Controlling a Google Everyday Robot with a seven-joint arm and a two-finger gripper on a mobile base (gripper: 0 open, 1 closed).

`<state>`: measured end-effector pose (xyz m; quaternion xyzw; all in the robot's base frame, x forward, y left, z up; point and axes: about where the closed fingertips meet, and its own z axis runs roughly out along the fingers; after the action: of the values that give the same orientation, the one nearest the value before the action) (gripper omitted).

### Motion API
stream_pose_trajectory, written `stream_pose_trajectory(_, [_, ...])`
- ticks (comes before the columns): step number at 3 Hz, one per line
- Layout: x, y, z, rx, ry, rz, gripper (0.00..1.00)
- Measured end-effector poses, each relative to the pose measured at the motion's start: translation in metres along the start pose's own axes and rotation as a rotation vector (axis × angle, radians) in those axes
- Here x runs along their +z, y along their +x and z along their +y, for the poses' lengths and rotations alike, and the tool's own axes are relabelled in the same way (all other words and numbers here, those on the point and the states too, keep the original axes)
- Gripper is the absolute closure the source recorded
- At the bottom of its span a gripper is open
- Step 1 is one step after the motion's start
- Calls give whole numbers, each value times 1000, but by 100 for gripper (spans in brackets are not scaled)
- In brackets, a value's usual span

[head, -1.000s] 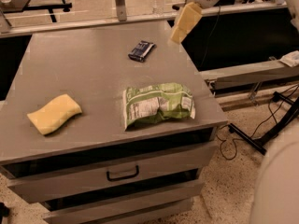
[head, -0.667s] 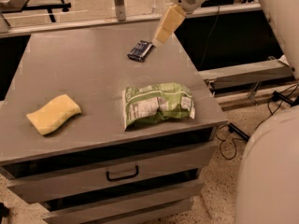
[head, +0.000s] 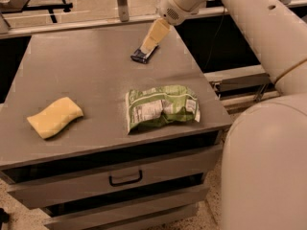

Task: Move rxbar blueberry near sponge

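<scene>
The rxbar blueberry (head: pixel 143 55) is a small dark navy bar lying flat at the far right of the grey table top (head: pixel 86 75). My gripper (head: pixel 149 46), with yellowish-cream fingers, hangs down from the white arm and its tips are still well above the bar's right end, partly covering it. The sponge (head: pixel 54 117) is a pale yellow wavy block at the near left of the table, far from the bar and the gripper.
A large green-and-white snack bag (head: pixel 162 107) lies near the table's front right edge, between the bar and the front. The table has drawers with a handle (head: pixel 125 178) below. My white arm and base (head: pixel 264 152) fill the right side.
My gripper has moved left and down from beyond the table's far right corner to above the dark bar. The bar, sponge and bag have not moved.
</scene>
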<state>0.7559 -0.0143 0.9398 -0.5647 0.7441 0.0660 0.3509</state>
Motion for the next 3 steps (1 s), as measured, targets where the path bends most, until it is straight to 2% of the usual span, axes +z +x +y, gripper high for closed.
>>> stream_pose_trajectory(1, [36, 3, -3, 18, -22, -2, 0])
stream_pose_trajectory(3, [96, 13, -7, 55, -110, -17, 0])
